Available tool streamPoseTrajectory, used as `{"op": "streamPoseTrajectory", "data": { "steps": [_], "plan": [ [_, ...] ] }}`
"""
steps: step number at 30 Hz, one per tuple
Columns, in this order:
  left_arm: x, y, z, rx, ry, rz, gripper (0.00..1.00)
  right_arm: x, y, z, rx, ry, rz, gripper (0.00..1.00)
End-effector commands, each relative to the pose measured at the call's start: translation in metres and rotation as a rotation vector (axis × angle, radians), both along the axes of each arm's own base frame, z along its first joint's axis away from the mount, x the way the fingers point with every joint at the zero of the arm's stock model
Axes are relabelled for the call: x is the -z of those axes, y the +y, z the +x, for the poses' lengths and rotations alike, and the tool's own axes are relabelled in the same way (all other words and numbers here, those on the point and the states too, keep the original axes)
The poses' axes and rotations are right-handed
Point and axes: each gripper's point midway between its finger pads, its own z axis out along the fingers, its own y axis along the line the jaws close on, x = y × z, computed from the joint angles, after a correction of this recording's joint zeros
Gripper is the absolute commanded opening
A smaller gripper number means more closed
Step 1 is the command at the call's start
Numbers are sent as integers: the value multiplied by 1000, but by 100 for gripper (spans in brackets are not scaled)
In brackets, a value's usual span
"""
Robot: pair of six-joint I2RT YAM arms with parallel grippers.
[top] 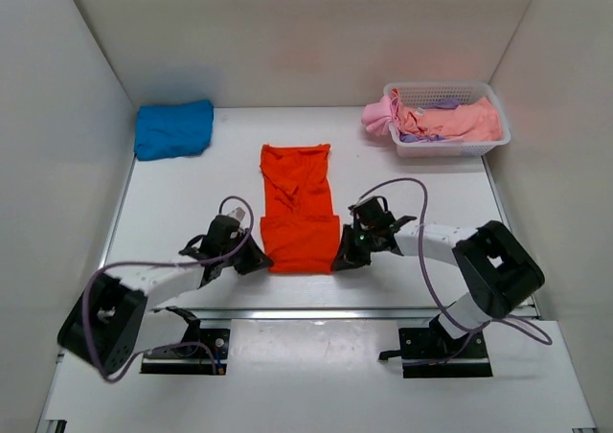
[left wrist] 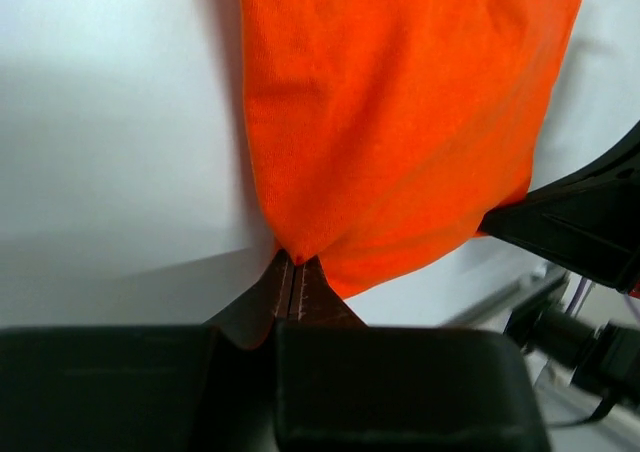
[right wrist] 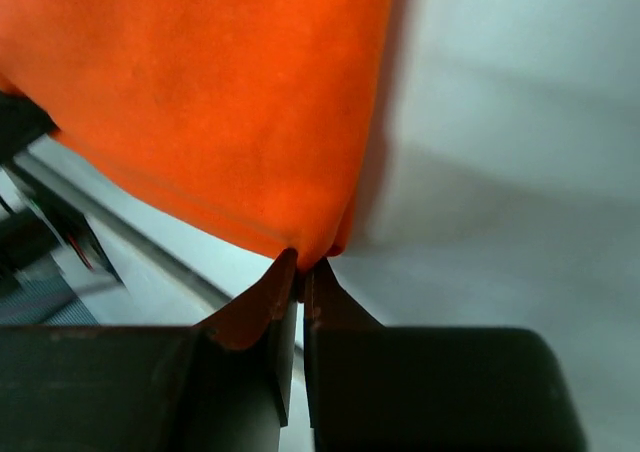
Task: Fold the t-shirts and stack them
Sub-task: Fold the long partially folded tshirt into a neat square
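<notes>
An orange-red t-shirt (top: 299, 208) lies lengthwise in the middle of the table, folded narrow. My left gripper (top: 261, 261) is shut on its near left corner; in the left wrist view the cloth (left wrist: 400, 122) hangs from my gripper (left wrist: 295, 262). My right gripper (top: 339, 261) is shut on its near right corner; in the right wrist view the cloth (right wrist: 210, 102) hangs from that gripper (right wrist: 302, 269). A folded bright blue t-shirt (top: 173, 128) lies at the back left. Pale pink (top: 450, 120) and lilac (top: 442, 102) shirts lie in the basket.
A white lattice basket (top: 493, 143) stands at the back right, with pink cloth (top: 378, 117) spilling over its left rim. White walls close in the table on the left, back and right. The table's near edge runs just on the near side of my grippers.
</notes>
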Motion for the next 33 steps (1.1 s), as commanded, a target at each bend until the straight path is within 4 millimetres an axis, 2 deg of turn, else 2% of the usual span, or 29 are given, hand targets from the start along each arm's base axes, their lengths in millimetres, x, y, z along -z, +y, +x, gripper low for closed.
{"op": "streamPoseTrajectory", "data": {
  "steps": [1,3,4,6,9,10,11,12,13,16,17,18,19,20,21,22,23,24,25,26,27,28,29,30,31,33],
  "plan": [
    [17,19,-53,69,101,44,0,6,-6,-52,-89,64,-67,0],
    [18,24,-72,69,116,28,0,0,1,-68,-111,71,-42,0],
    [18,25,-75,67,116,24,0,2,3,-80,-129,91,-46,0],
    [14,29,-81,40,103,-6,0,-3,9,-89,-143,95,-19,0],
    [8,35,-75,-17,76,-41,0,-19,18,-78,-138,65,15,0],
    [5,35,-72,-27,71,-52,0,-28,22,-69,-132,52,20,0],
    [-4,37,-58,-56,44,-63,0,-31,21,-58,-120,36,20,0],
    [-6,35,-56,-43,49,-63,0,-41,24,-47,-137,7,27,0],
    [-15,34,-44,-53,42,-63,0,-50,25,-33,-122,2,29,0],
    [-65,25,14,-63,-73,-96,0,-72,22,18,-112,-79,29,1],
    [-73,25,28,-74,-98,-98,0,-78,18,37,-81,-100,32,0],
    [-88,29,58,-104,-140,-85,0,-86,15,59,-69,-117,28,0],
    [-81,29,72,-104,-121,-55,0,-94,18,81,-73,-148,36,1],
    [-91,26,103,-108,-154,-61,0,-100,14,110,-48,-163,36,0],
    [-114,29,133,-126,-218,-68,0,-99,6,128,-17,-170,27,0],
    [-121,26,163,-140,-236,-71,0,-103,-1,159,7,-200,27,0],
    [-100,28,181,-156,-188,-54,0,-108,3,185,-2,-226,45,0],
    [-122,27,211,-168,-255,-77,0,-108,-6,205,25,-238,38,0],
    [-128,24,244,-175,-284,-94,8,-107,-12,235,56,-255,23,0],
    [-129,21,273,-172,-303,-108,36,-107,-16,261,69,-269,13,3],
    [-134,14,286,-142,-328,-144,50,-129,-25,284,97,-310,20,15],
    [-133,15,308,-142,-332,-164,52,-111,-32,296,113,-269,11,23],
    [-136,14,325,-128,-359,-221,51,-109,-34,310,116,-270,6,24],
    [-131,7,326,-116,-338,-267,51,-110,-39,318,126,-275,-17,26],
    [-135,9,331,-115,-363,-286,53,-109,-40,322,132,-280,-28,30],
    [-128,10,328,-96,-360,-276,60,-111,-41,320,116,-294,-56,34]
  ]
}}
